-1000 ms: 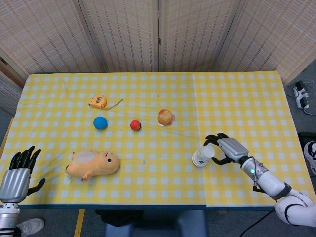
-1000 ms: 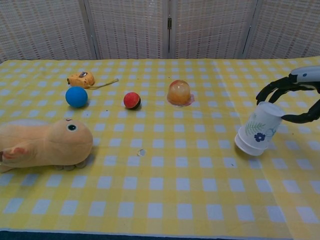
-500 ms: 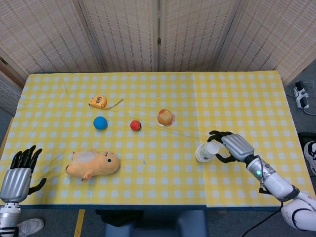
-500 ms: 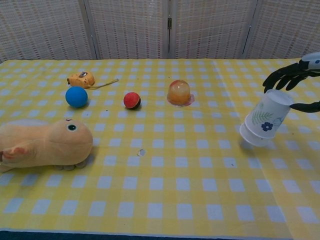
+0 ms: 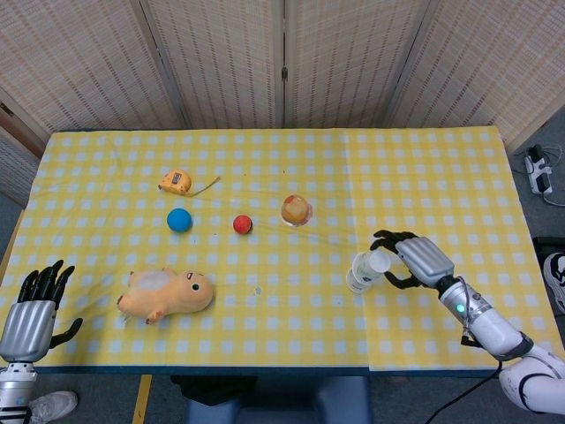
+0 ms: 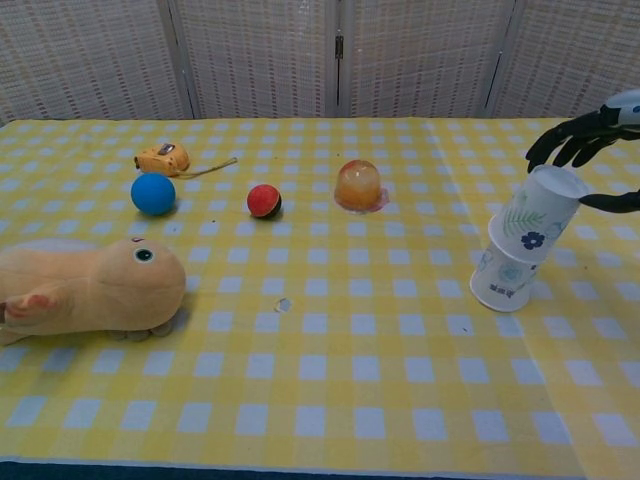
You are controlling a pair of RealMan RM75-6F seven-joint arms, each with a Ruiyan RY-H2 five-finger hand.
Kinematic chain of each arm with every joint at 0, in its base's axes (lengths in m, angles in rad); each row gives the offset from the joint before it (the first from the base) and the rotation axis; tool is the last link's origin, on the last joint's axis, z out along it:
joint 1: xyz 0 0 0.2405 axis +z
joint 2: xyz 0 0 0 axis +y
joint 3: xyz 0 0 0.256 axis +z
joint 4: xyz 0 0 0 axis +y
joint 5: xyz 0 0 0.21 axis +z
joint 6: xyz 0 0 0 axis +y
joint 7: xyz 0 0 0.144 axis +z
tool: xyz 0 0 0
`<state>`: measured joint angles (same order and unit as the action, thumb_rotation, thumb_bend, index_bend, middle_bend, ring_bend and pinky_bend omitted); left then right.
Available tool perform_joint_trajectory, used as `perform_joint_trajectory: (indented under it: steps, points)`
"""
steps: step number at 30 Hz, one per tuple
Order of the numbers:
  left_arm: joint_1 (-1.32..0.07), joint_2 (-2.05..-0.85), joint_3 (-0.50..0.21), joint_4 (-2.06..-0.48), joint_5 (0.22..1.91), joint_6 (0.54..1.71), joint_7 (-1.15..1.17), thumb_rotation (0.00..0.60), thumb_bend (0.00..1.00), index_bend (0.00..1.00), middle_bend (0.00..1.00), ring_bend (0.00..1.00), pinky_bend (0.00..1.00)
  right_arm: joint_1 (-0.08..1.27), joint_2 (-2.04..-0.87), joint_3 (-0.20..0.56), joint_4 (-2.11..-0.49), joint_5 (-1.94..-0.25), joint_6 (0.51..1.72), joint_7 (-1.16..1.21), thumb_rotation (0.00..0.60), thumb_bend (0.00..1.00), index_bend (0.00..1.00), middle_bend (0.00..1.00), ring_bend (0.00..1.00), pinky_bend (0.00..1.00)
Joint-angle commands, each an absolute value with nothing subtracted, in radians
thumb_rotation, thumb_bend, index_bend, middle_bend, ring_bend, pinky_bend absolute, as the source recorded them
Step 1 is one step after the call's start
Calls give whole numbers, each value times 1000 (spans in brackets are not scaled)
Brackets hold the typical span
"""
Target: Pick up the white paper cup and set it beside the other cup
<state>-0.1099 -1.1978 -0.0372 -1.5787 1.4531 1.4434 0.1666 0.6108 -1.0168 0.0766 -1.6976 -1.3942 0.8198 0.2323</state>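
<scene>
The left hand [image 5: 31,318] hangs at the near corner of the table [image 5: 424,177], fingers apart and holding nothing, well apart from everything on the cloth. The plush toy [image 6: 90,290] lies nearest the table's front edge, far to the left of the right hand [image 5: 415,261].

The right hand reaches in from the near right, its dark fingers [image 6: 575,135] curled round the closed end of the white paper cup [image 6: 538,213], which it grips. This cup is upside down and tilted: its long axis leans with the closed end up toward the hand and the mouth down and leftward. Its mouth meets the top of another white paper cup [image 6: 500,279], also inverted, standing on the cloth just below and left of the hand; whether the upper one is nested over it or only touching cannot be told.

Farther back and left of the right hand sit an orange dome-shaped object [image 6: 358,186], a red ball [image 6: 264,200], a blue ball [image 6: 153,193] and, farthest, a yellow tape measure [image 6: 163,158].
</scene>
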Motion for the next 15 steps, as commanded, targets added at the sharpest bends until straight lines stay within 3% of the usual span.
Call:
perform_joint_trajectory:
  steps: [1, 8, 15]
  points:
    - [-111, -1198, -38, -1578, 1452, 1442, 168, 600, 316, 27, 0, 0, 0, 603, -963, 84, -1745, -1408, 835, 255, 600, 493, 346, 173, 198, 173]
    - [-114, -1198, -39, -1580, 1455, 1442, 169, 600, 316, 27, 0, 0, 0, 599, -904, 97, -1803, -1445, 861, 307, 600, 492, 346, 173, 197, 173]
    - [-114, -1200, -38, -1581, 1456, 1442, 169, 600, 316, 27, 0, 0, 0, 655, -951, 108, -1788, -1443, 793, 296, 600, 493, 346, 173, 200, 173]
